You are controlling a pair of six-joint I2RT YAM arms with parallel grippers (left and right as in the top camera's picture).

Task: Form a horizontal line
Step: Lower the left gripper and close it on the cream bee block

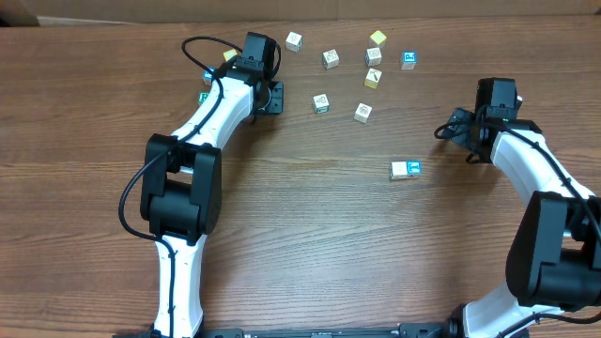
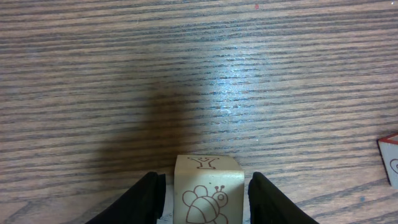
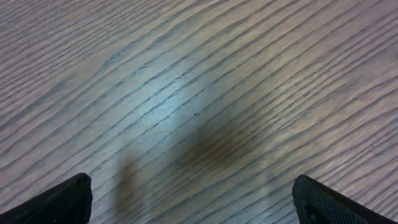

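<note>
Two black fingers [image 2: 144, 200] of your left gripper [image 2: 204, 186] stand open on either side of a pale wooden cube [image 2: 208, 193]. Its top carries a brown "Y" and its near face a line-drawn bee. The bottom of the wrist view cuts off the lower part of the cube and of both fingers. A thin pale sliver shows beside the left finger, and contact there is hard to make out. At the right edge of that view a red-edged cube [image 2: 390, 160] shows only as a corner. From overhead, the arm's own wrist covers this cube.

Your right gripper [image 3: 196, 202] stands spread wide. Its dark, textured fingertips [image 3: 62, 202] sit at the two bottom corners of its view, with only streaked brown wood grain between them.

The horizontal line [image 1: 406, 169] lies on the table right of centre, nearer your right arm and well apart from both grippers. At this size you can read only a cream face and a blue face, touching side by side.

Several loose cubes [image 1: 362, 112] lie scattered toward the far edge, square and small, their markings too fine to read.
</note>
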